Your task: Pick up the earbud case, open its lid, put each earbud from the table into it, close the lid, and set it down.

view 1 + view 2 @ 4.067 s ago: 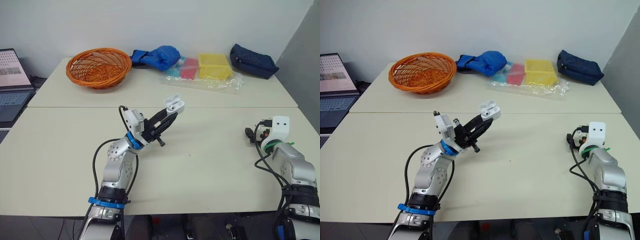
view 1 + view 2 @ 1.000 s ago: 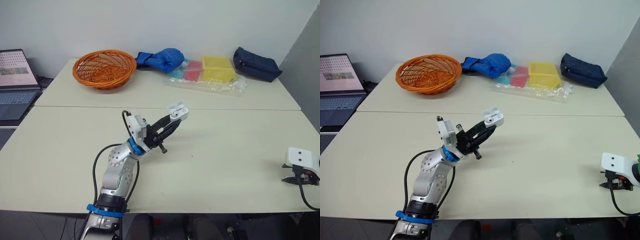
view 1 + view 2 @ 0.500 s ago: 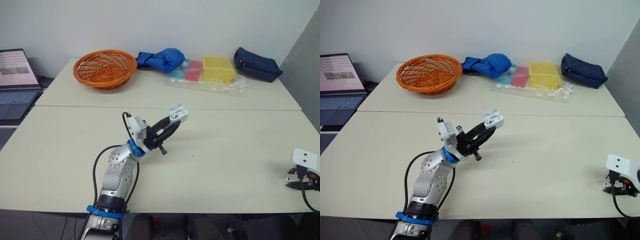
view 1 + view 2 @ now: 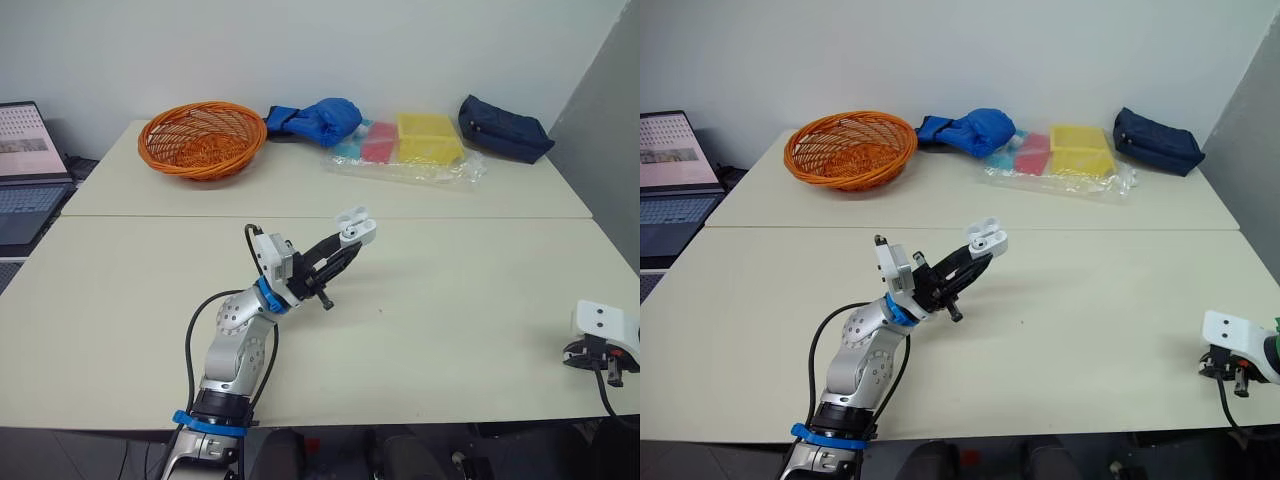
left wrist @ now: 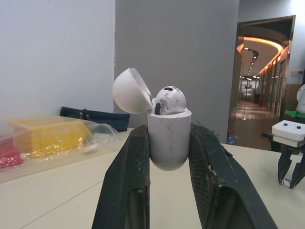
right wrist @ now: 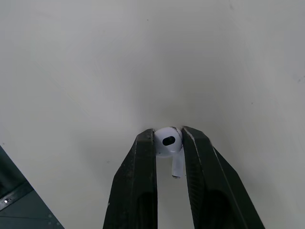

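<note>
Left gripper (image 4: 343,243) pinches earbud case (image 4: 356,226) above mid-table, lid flipped open, one earbud seated inside. Right gripper (image 6: 167,133), at the 4 o'clock edge of the cream table (image 4: 450,300), is clamped on the second earbud (image 6: 167,141). The orange basket (image 4: 200,137) sits at 11 o'clock and the navy pouch (image 4: 503,127) at 1. Four seconds ago the right arm sat farther in; the case has moved slightly.

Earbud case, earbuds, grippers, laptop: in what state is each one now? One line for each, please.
earbud case: lid open, held off the table by the left gripper.
first earbud: seated in the earbud case.
second earbud: pinched in the right gripper.
left gripper: shut on the earbud case.
right gripper: shut on the second earbud.
laptop: open, screen lit.
</note>
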Robot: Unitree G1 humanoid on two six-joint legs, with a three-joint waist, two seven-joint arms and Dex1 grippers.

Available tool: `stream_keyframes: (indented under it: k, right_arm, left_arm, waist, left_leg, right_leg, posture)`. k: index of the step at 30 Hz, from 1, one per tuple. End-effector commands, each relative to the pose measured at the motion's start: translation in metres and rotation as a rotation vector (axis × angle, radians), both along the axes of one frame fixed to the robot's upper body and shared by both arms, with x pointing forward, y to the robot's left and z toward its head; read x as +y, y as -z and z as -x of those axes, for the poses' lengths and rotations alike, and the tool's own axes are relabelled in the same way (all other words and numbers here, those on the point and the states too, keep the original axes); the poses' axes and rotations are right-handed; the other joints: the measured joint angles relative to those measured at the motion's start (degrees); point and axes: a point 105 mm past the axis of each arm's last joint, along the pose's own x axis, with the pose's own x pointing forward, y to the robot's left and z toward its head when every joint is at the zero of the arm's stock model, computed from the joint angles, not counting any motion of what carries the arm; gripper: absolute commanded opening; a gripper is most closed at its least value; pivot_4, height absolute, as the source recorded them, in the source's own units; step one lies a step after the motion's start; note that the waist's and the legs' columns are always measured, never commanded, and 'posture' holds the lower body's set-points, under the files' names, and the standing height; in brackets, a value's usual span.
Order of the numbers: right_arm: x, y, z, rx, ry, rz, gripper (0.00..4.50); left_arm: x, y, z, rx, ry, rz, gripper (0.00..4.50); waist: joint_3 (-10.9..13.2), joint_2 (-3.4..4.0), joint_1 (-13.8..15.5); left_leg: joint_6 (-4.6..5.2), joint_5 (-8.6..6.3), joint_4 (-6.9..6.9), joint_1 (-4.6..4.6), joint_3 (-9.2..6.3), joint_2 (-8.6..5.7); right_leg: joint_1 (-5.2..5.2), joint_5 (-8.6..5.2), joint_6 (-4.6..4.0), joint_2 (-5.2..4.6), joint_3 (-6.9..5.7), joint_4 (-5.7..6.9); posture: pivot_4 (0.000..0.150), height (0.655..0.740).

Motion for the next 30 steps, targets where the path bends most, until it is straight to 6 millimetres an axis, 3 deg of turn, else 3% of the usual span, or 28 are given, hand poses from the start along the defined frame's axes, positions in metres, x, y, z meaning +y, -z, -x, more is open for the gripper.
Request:
stream_keyframes:
  k: [1,4,8,10,12,15,21,30]
  right_arm:
    - [-0.003,0.006,0.003,0.025,0.009,0.012,0.41]
    - [0.017,-0.006,-0.003,-0.012,-0.034,-0.063,0.41]
    - [0.094,-0.048,-0.037,-0.231,-0.048,-0.387,0.41]
    - [0.15,-0.092,-0.061,-0.442,0.013,-0.752,0.41]
    - [0.188,-0.126,-0.06,-0.536,0.017,-0.974,0.41]
    - [0.224,-0.162,-0.05,-0.659,0.022,-1.13,0.41]
    - [0.259,-0.184,-0.044,-0.75,0.032,-1.237,0.41]
    - [0.277,-0.178,-0.056,-0.744,0.07,-1.266,0.41]
  left_arm:
    - [-0.002,-0.014,0.003,-0.06,0.007,0.021,0.76]
    - [-0.002,-0.014,0.003,-0.06,0.007,0.024,0.76]
    - [-0.001,-0.014,0.002,-0.062,0.008,0.026,0.76]
    - [-0.003,-0.014,0.001,-0.063,0.01,0.028,0.76]
    - [-0.005,-0.015,-0.001,-0.068,0.011,0.03,0.76]
    - [-0.004,-0.018,-0.004,-0.076,0.003,0.036,0.76]
    - [-0.003,-0.018,-0.005,-0.079,0.004,0.038,0.76]
    - [-0.005,-0.022,-0.008,-0.091,0.022,0.041,0.76]
  waist:
    - [-0.01,-0.02,0.0]
    - [-0.01,-0.02,0.01]
    - [0.01,0.0,-0.65]
    - [0.04,-0.02,-0.76]
    - [0.07,0.02,-0.82]
    - [0.07,0.16,0.11]
    - [0.05,0.17,0.31]
    - [0.05,0.17,0.07]
  left_leg:
    - [0.0,0.0,0.01,0.0,0.01,0.0]
    - [0.0,0.0,0.01,0.01,0.01,0.0]
    - [0.0,0.0,-0.09,0.11,-0.01,0.1]
    - [-0.01,0.0,-0.13,0.19,-0.07,0.11]
    - [-0.03,0.0,-0.14,0.23,-0.21,0.15]
    - [-0.04,0.01,-0.21,0.14,-0.32,0.18]
    - [-0.03,-0.01,-0.15,-0.6,-0.31,0.14]
    - [0.0,-0.01,-0.12,-0.54,-0.21,0.08]
  right_leg:
    - [0.01,-0.01,-0.03,-0.01,0.01,0.0]
    - [0.02,-0.01,-0.03,-0.01,0.01,0.0]
    - [-0.02,0.14,0.22,0.13,0.09,0.09]
    - [-0.04,0.13,0.2,0.21,0.08,0.24]
    - [-0.05,0.11,0.16,0.31,0.03,0.38]
    - [-0.09,0.03,0.03,0.32,-0.08,0.4]
    - [-0.43,0.03,0.12,0.02,-0.21,-0.02]
    - [-0.49,0.07,0.19,0.09,-0.17,0.08]
  posture:
    - [0.15,0.74]
    - [0.15,0.74]
    - [0.15,0.74]
    - [0.15,0.74]
    - [0.15,0.74]
    - [0.15,0.74]
    - [0.15,0.74]
    - [0.15,0.74]
